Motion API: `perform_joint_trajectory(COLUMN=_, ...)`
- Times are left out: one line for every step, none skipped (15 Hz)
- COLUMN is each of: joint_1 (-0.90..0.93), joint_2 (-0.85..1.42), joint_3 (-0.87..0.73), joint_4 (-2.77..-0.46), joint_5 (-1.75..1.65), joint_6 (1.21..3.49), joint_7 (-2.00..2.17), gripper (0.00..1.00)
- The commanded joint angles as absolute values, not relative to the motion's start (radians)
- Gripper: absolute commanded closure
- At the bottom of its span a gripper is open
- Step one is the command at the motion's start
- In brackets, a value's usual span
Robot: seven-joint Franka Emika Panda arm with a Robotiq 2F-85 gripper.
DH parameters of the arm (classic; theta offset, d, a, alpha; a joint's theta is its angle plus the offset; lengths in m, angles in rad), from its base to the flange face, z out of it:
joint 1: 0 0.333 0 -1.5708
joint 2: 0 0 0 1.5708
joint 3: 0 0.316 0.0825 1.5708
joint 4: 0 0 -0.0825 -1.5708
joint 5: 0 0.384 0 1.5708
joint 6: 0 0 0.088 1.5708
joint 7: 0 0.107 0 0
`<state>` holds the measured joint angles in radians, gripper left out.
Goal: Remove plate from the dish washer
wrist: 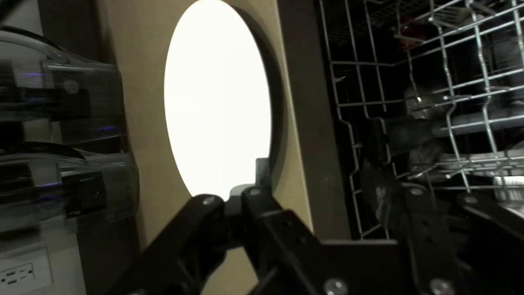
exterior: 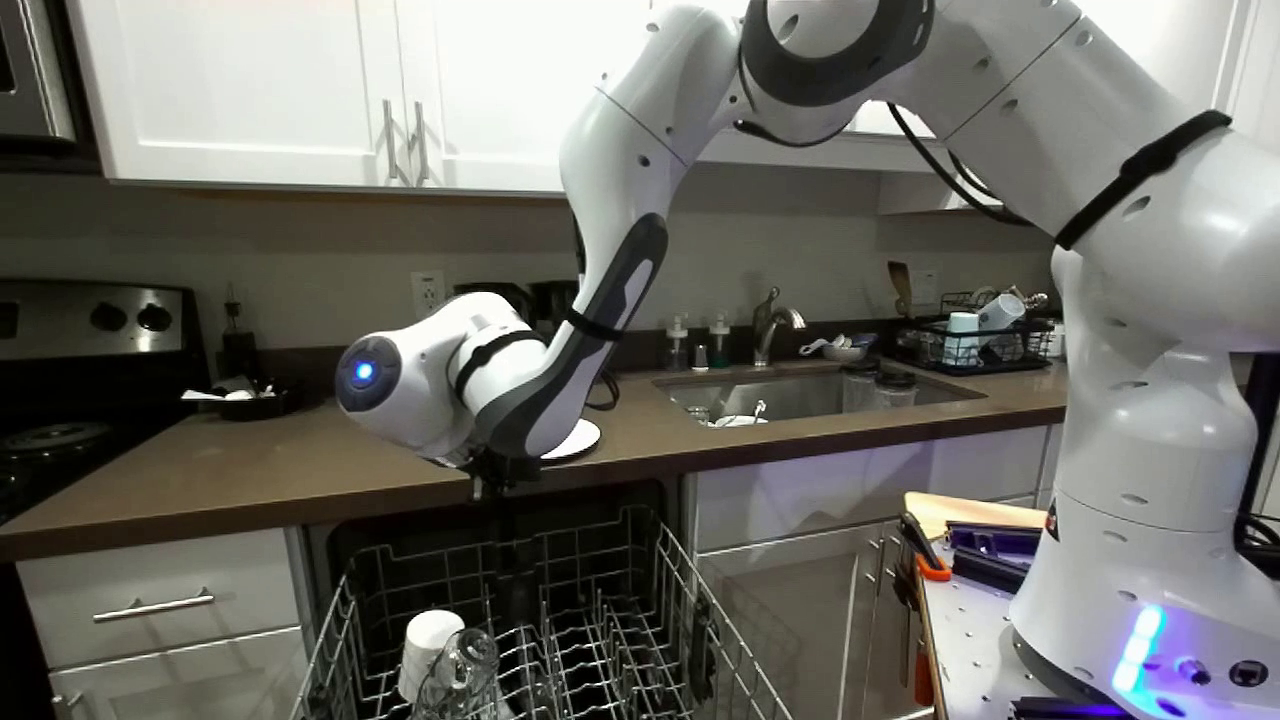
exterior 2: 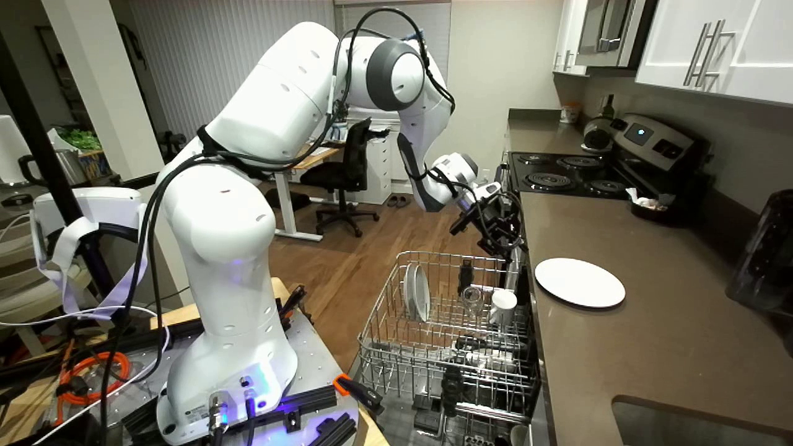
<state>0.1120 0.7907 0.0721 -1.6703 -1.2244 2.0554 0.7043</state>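
Brown kitchen counter [exterior 2: 657, 347] holds 1 round white plate [exterior 2: 580, 282], apparently unloaded, black pincer [wrist: 320, 183] spread, pale round plates [exterior 2: 422, 293] left in dark, wire-racked dishwasher [exterior: 600, 625].

In an exterior view, the counter [exterior 2: 657, 322] lies open far and right of the plate [exterior 2: 580, 282]. Far end of the rack [exterior 2: 443, 319]: upright plates [exterior 2: 420, 293] guard the left, glass [exterior 2: 473, 298] and cup [exterior 2: 502, 307] crowd the right, a lane between!

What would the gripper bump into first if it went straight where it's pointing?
Probably the counter's front edge, showing between the fingers of the open gripper in the wrist view. Depth is unclear; one finger might meet the plate first.
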Motion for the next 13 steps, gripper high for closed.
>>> perform_joint_trajectory(joint_1=0.145, joint_2=0.682, joint_3=0.098, joint_4=-1.778, joint_5=-1.144, joint_6=2.052, joint_7=0.671, gripper=0.18)
perform_joint_trajectory(joint_1=0.157, joint_2=0.664, joint_3=0.103, joint_4=-1.795, joint_5=-1.126, joint_6=2.047, joint_7=0.672, gripper=0.09)
perform_joint_trajectory(joint_1=0.172, joint_2=0.644, joint_3=0.107, joint_4=-1.812, joint_5=-1.11, joint_6=2.04, joint_7=0.674, gripper=0.02)
perform_joint_trajectory(joint_1=0.187, joint_2=0.626, joint_3=0.111, joint_4=-1.828, joint_5=-1.097, joint_6=2.032, joint_7=0.678, gripper=0.01)
perform_joint_trajectory(joint_1=0.203, joint_2=0.609, joint_3=0.115, joint_4=-1.842, joint_5=-1.08, joint_6=2.02, joint_7=0.678, gripper=0.0)
perform_joint_trajectory(joint_1=0.218, joint_2=0.592, joint_3=0.119, joint_4=-1.855, joint_5=-1.067, joint_6=2.005, joint_7=0.677, gripper=0.0)
perform_joint_trajectory(joint_1=0.233, joint_2=0.577, joint_3=0.123, joint_4=-1.866, joint_5=-1.052, joint_6=1.988, joint_7=0.681, gripper=0.0)
perform_joint_trajectory(joint_1=0.251, joint_2=0.561, joint_3=0.128, joint_4=-1.88, joint_5=-1.042, joint_6=1.965, joint_7=0.687, gripper=0.0)
perform_joint_trajectory(joint_1=0.244, joint_2=0.622, joint_3=0.108, joint_4=-1.822, joint_5=-1.069, joint_6=2.001, joint_7=0.7, gripper=0.0)
perform_joint_trajectory(joint_1=0.257, joint_2=0.609, joint_3=0.113, joint_4=-1.831, joint_5=-1.058, joint_6=1.983, joint_7=0.7, gripper=0.0)
perform_joint_trajectory(joint_1=0.266, joint_2=0.598, joint_3=0.116, joint_4=-1.84, joint_5=-1.056, joint_6=1.973, joint_7=0.7, gripper=0.0)
perform_joint_trajectory(joint_1=0.269, joint_2=0.592, joint_3=0.117, joint_4=-1.846, joint_5=-1.056, joint_6=1.97, joint_7=0.7, gripper=0.0)
perform_joint_trajectory(joint_1=0.269, joint_2=0.591, joint_3=0.117, joint_4=-1.848, joint_5=-1.056, joint_6=1.969, joint_7=0.7, gripper=0.0)
